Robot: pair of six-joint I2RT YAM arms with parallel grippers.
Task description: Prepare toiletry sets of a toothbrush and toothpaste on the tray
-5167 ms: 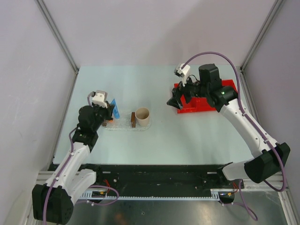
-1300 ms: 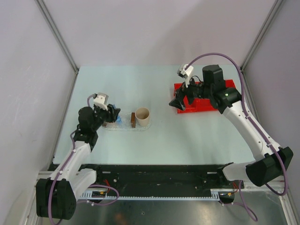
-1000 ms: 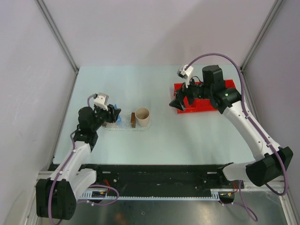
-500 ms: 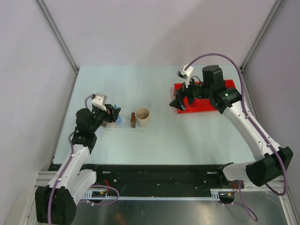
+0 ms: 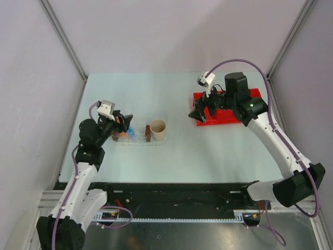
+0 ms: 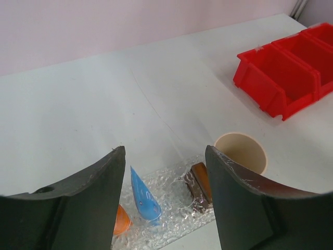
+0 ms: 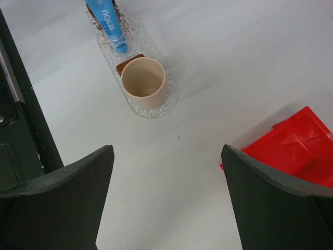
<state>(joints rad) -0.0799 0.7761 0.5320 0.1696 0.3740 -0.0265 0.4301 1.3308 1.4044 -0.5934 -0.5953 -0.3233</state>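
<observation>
1. Left pincer (image 5: pixel 125 121) has backed off to the left since the earlier frames and spread its fingers. It was above the left end of the tray (image 5: pixel 136 139) and still hangs over it.
2. Left pincer state: released, nothing between the fingers.
3. Blue toothpaste (image 6: pixel 144 198) is on the tray. In the left wrist view it sits below the gap between the fingers, nearer the left one, touching neither.
4. Orange toothpaste (image 6: pixel 120 221) is just left of the blue one, at the tray's left end and partly hidden behind the left finger.
5. Beige cup (image 5: pixel 158 127) stands upright on the right end of the tray. A brown block (image 6: pixel 200 185) sits against its left side, between the cup and the blue tube.
6. Right pincer (image 5: pixel 200 113) hangs over the left edge of the red bin (image 5: pixel 229 115), fingers spread wide and holding nothing. It is well apart from the tray.
7. Right wrist view looks down at the table (image 7: pixel 218 62), with the cup, tray and blue tube at top left and the bin corner at bottom right.
</observation>
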